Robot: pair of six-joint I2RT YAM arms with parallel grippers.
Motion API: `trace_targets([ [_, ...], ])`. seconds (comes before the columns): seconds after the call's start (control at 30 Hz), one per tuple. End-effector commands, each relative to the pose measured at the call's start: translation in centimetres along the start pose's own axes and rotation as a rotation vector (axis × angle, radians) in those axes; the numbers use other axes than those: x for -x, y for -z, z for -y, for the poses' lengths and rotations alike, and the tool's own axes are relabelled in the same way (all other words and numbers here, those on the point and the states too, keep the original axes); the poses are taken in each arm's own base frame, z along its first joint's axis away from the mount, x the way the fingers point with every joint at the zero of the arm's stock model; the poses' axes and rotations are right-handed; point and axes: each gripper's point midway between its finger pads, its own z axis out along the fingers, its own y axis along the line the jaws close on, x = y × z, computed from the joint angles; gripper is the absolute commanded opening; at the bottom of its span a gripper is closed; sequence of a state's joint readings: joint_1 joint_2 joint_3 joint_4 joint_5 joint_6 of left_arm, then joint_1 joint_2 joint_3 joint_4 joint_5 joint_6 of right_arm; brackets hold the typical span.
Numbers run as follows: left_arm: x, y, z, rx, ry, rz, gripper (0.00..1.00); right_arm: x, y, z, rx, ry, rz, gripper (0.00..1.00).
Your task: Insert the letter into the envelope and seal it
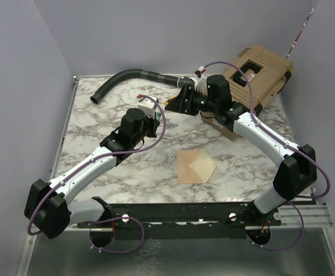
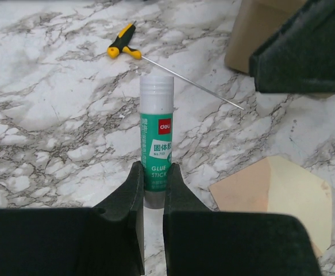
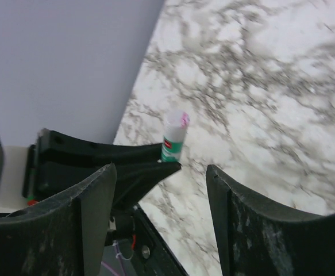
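My left gripper (image 2: 154, 169) is shut on the lower part of a green and white glue stick (image 2: 156, 138), which points away from the wrist above the marble. In the right wrist view the same glue stick (image 3: 174, 137) pokes up from the left gripper's black fingers (image 3: 104, 158). My right gripper (image 3: 161, 169) is open and faces it from a short distance, holding nothing. The peach envelope (image 1: 195, 167) lies flat near the front middle, its triangular flap open to the right and paler inside. The envelope (image 2: 276, 192) also shows at lower right. The letter is hidden.
A yellow-handled tool with a thin metal shaft (image 2: 124, 46) lies on the marble beyond the glue stick. A tan case (image 1: 259, 75) stands at the back right. A black hose (image 1: 124, 77) curves along the back edge. Grey walls close the left and back.
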State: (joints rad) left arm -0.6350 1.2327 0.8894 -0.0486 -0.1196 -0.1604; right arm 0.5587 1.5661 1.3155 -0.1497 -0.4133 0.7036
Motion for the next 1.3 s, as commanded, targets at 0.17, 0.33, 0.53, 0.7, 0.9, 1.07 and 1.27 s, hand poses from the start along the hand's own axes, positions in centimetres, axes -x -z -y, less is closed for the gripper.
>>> trace_targets([
  [0.17, 4.4, 3.0, 2.0, -0.117, 0.063, 0.143, 0.00, 1.5, -0.8, -3.8, 0.150, 0.128, -0.111, 0.68],
  [0.33, 5.2, 3.5, 2.3, -0.131, 0.077, 0.162, 0.00, -0.3, -0.6, -4.2, 0.232, 0.202, -0.232, 0.63],
  [0.53, 5.8, 3.7, 2.8, -0.151, 0.087, 0.170, 0.00, -1.1, -0.6, -4.1, 0.256, 0.226, -0.275, 0.57],
  [0.7, 6.0, 3.7, 3.7, -0.202, 0.075, 0.161, 0.00, -1.3, -1.2, -4.2, 0.287, 0.206, -0.288, 0.52],
  [0.9, 5.8, 3.6, 3.8, -0.208, 0.060, 0.145, 0.00, -0.4, -1.9, -4.5, 0.288, 0.199, -0.261, 0.51],
  [1.07, 5.9, 3.8, 3.6, -0.198, 0.042, 0.149, 0.00, 0.3, -2.0, -4.4, 0.262, 0.195, -0.227, 0.49],
  [1.27, 5.7, 4.2, 3.3, -0.191, 0.020, 0.136, 0.00, 0.3, -2.2, -4.2, 0.250, 0.192, -0.238, 0.39],
])
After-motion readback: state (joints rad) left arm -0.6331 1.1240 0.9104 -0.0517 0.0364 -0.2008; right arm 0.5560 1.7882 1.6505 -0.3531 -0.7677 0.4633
